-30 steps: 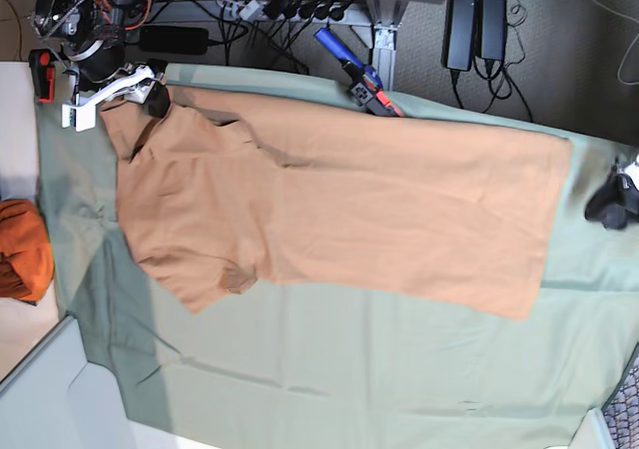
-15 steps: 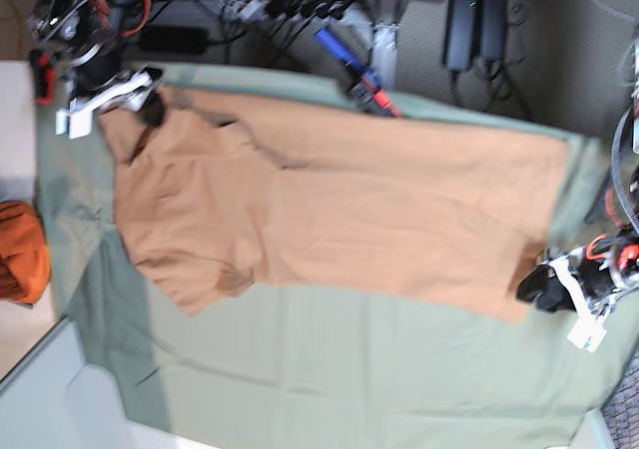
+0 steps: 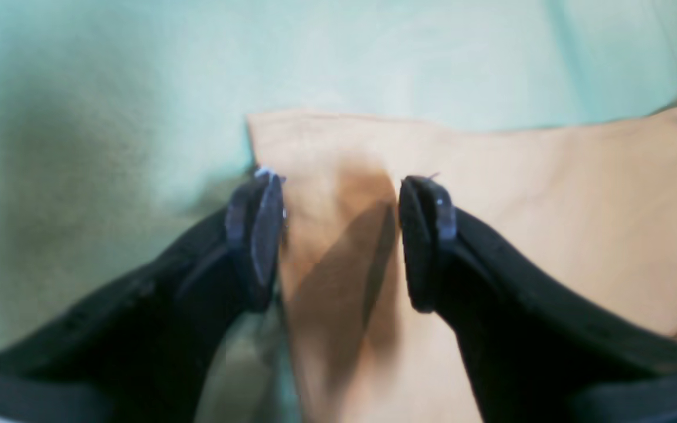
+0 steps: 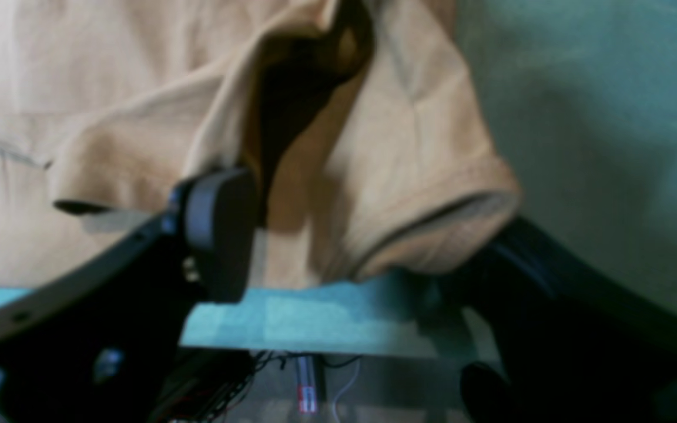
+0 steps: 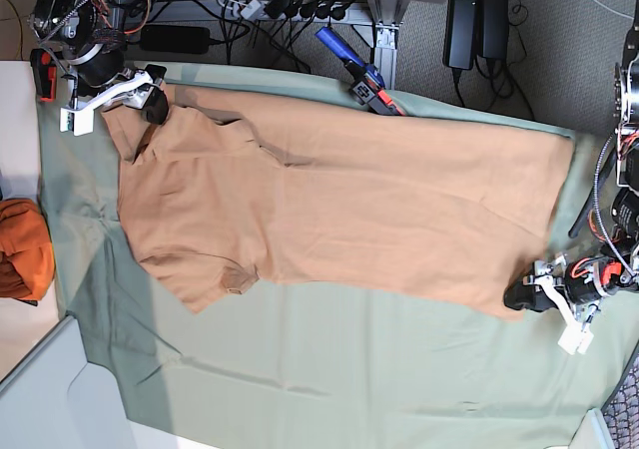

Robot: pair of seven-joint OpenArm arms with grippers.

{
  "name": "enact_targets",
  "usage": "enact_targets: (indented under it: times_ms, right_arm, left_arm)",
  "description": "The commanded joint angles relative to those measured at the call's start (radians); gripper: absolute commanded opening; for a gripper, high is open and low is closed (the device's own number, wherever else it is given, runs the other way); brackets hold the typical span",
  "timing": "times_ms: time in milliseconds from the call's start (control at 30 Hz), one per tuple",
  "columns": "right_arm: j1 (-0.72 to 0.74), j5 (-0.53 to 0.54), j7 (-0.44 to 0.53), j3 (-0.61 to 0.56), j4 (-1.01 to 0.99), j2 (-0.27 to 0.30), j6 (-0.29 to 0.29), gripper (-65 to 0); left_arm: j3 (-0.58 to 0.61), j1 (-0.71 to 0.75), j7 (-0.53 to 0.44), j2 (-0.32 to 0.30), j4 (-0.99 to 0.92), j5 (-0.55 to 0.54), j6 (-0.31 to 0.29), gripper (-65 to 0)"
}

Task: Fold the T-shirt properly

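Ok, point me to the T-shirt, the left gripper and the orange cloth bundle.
T-shirt point(image 5: 339, 200): base view, middle of the body.
left gripper point(image 3: 341, 241): left wrist view, gap between the open fingertips, over the shirt's hem corner.
orange cloth bundle point(image 5: 20, 249): base view, its middle, at the left edge.

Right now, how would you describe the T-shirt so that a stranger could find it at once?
Look at the big pale green sheet that covers the table. The T-shirt lies flat across its upper part, sleeves toward the right gripper, hem corner near the left gripper. It is light tan and spread out, unlike the darker orange bundle.
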Motion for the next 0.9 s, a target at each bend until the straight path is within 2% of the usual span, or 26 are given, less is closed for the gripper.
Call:
enact_targets:
  times_ms: [0,100,200,333,400,500,667,867]
  right_arm:
    - [0.002,0.013,0.019,0.01,0.016,0.018,0.087,-20.7]
    - [0.002,0.013,0.019,0.01,0.016,0.018,0.086,-20.7]
    - [0.002,0.013,0.019,0.01,0.016,0.018,0.087,-20.7]
    - [0.003,0.016,0.02,0.01,0.016,0.018,0.087,-20.7]
    - [0.004,0.021,0.023,0.01,0.016,0.018,0.086,-20.7]
    - [0.02,0.019,0.022,0.01,0.016,0.019,0.086,-20.7]
    - [0.075,0.02,0.008,0.038,0.021,0.019,0.087,-20.7]
    - [0.17,0.053,-0.01,0.14,0.03,0.034,0.086,-20.7]
  left_arm:
    - [0.0,-0.022,0.036,0.006,0.019,-0.031,-0.009,-29.8]
    - [0.0,-0.022,0.098,0.028,0.042,-0.096,-0.009,-29.8]
    - [0.0,-0.023,0.087,0.03,0.054,-0.135,-0.009,-29.8]
    - [0.0,-0.022,0.085,0.03,0.06,-0.132,-0.009,-31.2]
    - [0.0,-0.022,0.085,0.03,0.06,-0.132,-0.009,-40.7]
    - [0.0,-0.022,0.081,0.029,0.06,-0.132,-0.009,-65.0]
    - [-0.001,-0.025,0.082,0.008,0.061,-0.127,-0.009,-65.0]
    - [-0.001,-0.024,0.129,-0.032,0.061,-0.126,-0.009,-65.0]
